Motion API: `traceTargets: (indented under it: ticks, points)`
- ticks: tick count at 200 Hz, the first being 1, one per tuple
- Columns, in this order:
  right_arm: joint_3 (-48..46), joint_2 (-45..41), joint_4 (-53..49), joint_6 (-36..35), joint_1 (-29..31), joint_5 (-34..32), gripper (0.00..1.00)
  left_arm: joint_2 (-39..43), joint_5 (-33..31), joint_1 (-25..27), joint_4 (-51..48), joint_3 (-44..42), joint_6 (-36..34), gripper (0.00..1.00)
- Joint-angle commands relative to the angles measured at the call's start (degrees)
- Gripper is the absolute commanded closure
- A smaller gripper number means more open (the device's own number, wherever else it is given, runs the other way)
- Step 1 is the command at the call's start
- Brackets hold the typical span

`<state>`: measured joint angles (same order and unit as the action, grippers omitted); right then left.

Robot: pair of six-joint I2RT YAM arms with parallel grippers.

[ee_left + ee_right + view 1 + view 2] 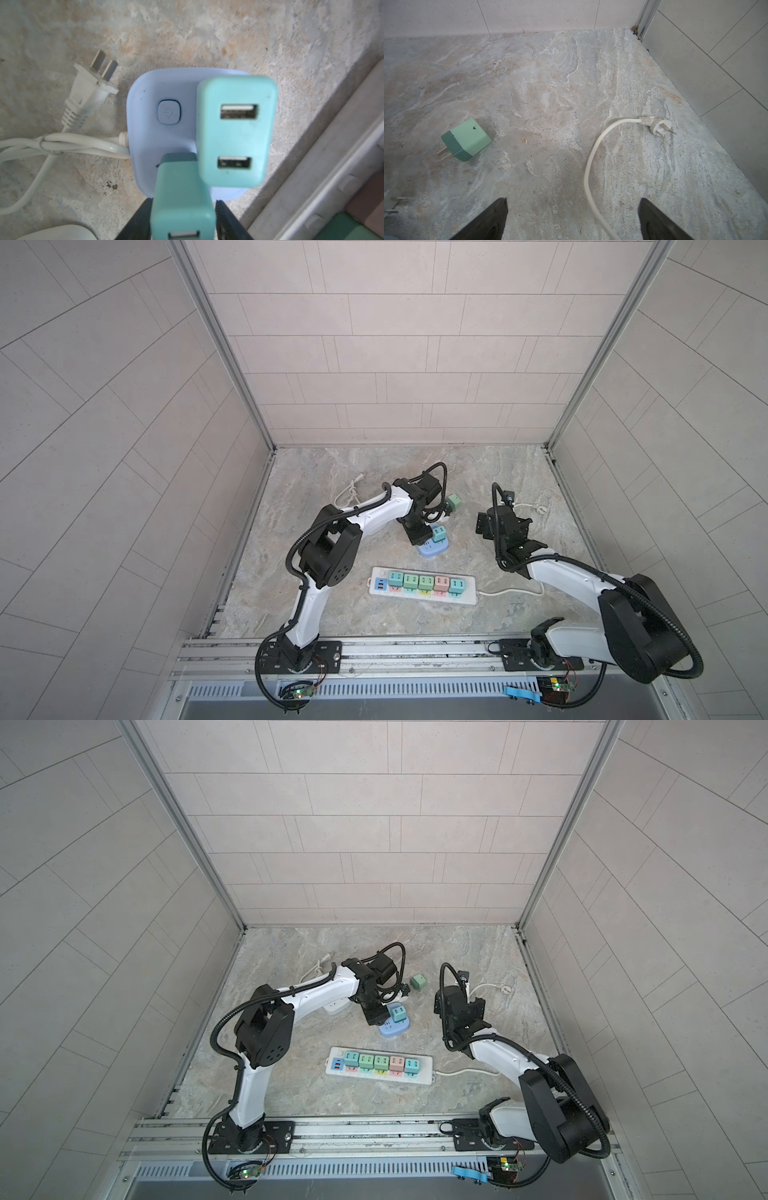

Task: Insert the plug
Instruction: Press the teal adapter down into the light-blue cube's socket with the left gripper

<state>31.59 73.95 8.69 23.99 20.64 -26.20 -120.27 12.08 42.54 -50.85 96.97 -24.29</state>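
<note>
Though its near end runs off the left wrist view, the teal two-tone USB charger plug [180, 187] stands upright between the fingers [139, 220] of the left gripper [182, 201]. It rests on the lavender rounded plastic socket block [145, 128] directly below that gripper, and its prongs are hidden. The jaws are partly parted and flank the plug closely, but blur leaves it unclear whether the pads press on it. Just beside the gripper, a pale aqua charger with two USB ports [236, 133] sits on the same block. The one mark that reads is a power symbol on the block's square button [169, 112]. The right gripper [573, 200] is spread wide and holds nothing. A mint-green charger [467, 139] lies on its side on the marbled stone tabletop [550, 83] ahead of its fingertips, prongs showing.
</note>
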Motion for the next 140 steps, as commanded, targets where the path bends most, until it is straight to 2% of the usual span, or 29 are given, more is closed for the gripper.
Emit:
traceTargets:
  ticks: [1,140]
  points:
    - [1.28,0.53,-0.89,-0.35,0.45,-1.59,0.00,1.79,0.69,0.30,-1.09,0.90,-0.69,0.45]
    - [1.39,0.62,-0.88,-0.48,0.80,-1.92,0.00,3.86,-0.20,0.45,0.65,1.42,0.42,0.55]
